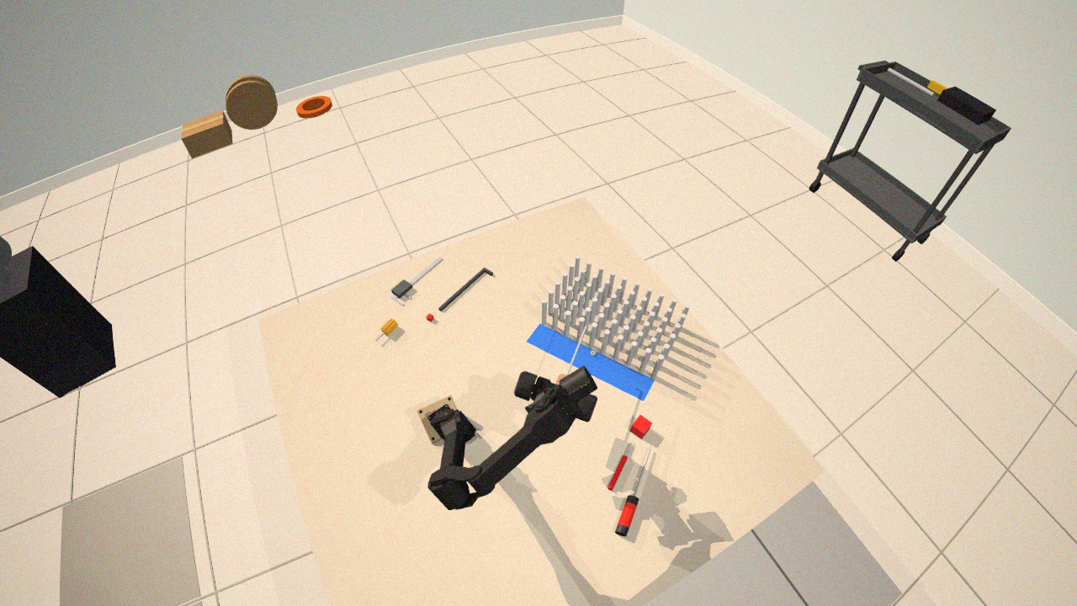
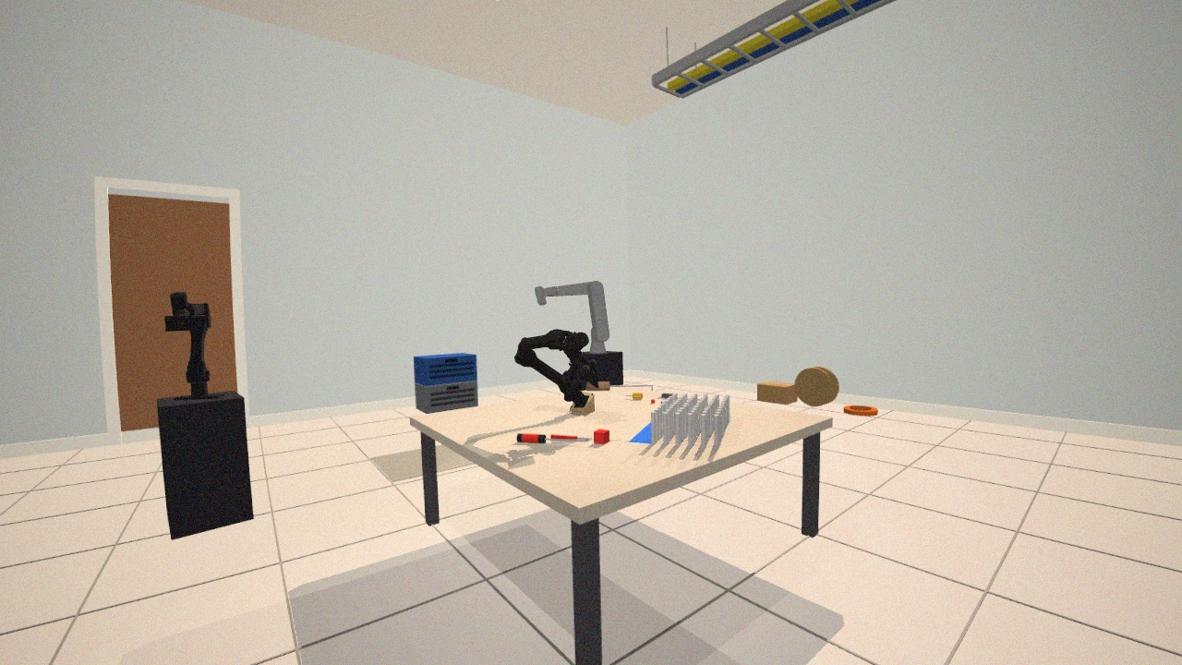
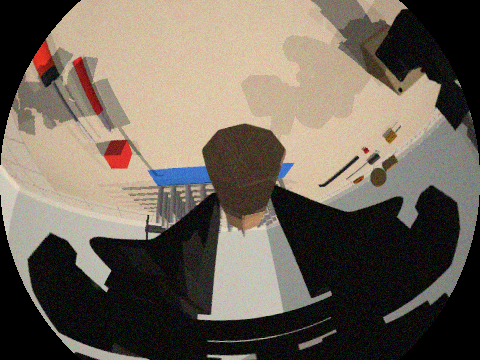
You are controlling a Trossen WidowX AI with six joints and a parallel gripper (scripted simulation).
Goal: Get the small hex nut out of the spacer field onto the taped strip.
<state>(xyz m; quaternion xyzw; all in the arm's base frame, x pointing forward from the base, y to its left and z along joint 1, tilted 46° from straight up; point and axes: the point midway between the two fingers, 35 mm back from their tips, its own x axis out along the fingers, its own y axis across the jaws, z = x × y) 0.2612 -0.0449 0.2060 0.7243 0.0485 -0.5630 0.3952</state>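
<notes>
Gripper (image 1: pixel 560 379) (image 3: pixel 244 195) part open, squeezing the tool's brown handle (image 1: pixel 563 377) (image 3: pixel 244 165).
The little nut (image 1: pixel 593 352) sits on the blue strip (image 1: pixel 553 342) (image 2: pixel 641 433) (image 3: pixel 182 175), by the front posts (image 1: pixel 617 320) (image 2: pixel 690 419) (image 3: pixel 174 200).

Robotics lab, several arms (image 2: pixel 197 347) (image 2: pixel 601 318).

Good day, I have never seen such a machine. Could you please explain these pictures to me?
One black robot arm works at a table. The top picture looks down, the exterior one from the side, the wrist one from beside its gripper.

The gripper is shut on a brown-handled tool with a thin rod. On the table stand metal spacers, with a blue strip in front. A tiny nut appears on it. Screwdrivers and a red cube lie nearby.
</notes>
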